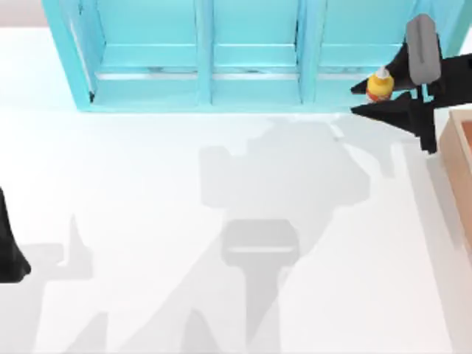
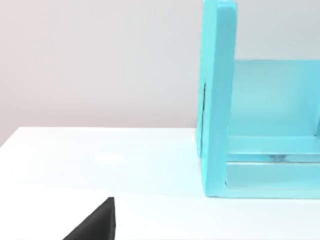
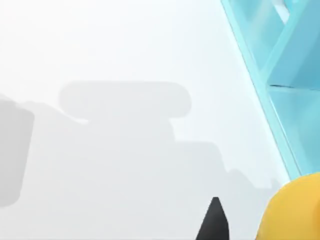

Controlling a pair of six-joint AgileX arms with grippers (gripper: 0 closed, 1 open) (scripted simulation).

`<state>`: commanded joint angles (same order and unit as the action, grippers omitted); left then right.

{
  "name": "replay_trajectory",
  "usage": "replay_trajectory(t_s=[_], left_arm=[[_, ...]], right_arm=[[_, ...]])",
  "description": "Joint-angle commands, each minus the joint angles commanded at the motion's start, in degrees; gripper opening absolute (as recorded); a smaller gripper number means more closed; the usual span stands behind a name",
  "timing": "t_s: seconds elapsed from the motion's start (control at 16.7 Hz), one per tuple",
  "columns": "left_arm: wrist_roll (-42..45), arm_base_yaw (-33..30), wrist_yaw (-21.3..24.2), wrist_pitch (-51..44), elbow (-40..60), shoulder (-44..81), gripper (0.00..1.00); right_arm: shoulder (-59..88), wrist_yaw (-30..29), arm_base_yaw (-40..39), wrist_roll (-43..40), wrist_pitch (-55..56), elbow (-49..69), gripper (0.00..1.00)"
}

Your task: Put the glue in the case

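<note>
From above, the right gripper is at the table's far right, its two dark fingers clamped on the glue, which it carries upright, white nozzle up, in front of the rightmost opening of the turquoise case. I judge the step in hand to be the carry into the case; the next move calls for taking the bottle away to the right, out of the view from above. A brown box is cut off at the right edge, and whether the bottle is already over the case floor cannot be told. The left gripper sits parked at the left edge, mostly out of frame, so I cannot tell how its fingers stand. The left wrist view shows the case's end wall and one dark fingertip over the white table. The right wrist view shows a cut-off yellow curve of the bottle, one fingertip, and the case's front edge close by.
</note>
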<state>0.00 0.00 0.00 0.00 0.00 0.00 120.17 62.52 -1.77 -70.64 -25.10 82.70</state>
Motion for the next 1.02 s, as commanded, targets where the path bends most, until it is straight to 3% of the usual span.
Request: replay_trajectory(t_s=[0.54,0.78,1.02], left_arm=[[0.00,0.00,0.00,0.00,0.00,0.00,1.00],[0.00,0.00,0.00,0.00,0.00,0.00,1.00],[0.00,0.00,0.00,0.00,0.00,0.00,1.00]], right_arm=[[-7.95,2.94,40.37,-37.93,-29.70,-11.83,0.00],[-10.03,6.90,53.13,-46.05,-41.03,-18.06,0.00],[-10.74,8.42,56.67,-47.89,-44.45,-20.43,0.00]])
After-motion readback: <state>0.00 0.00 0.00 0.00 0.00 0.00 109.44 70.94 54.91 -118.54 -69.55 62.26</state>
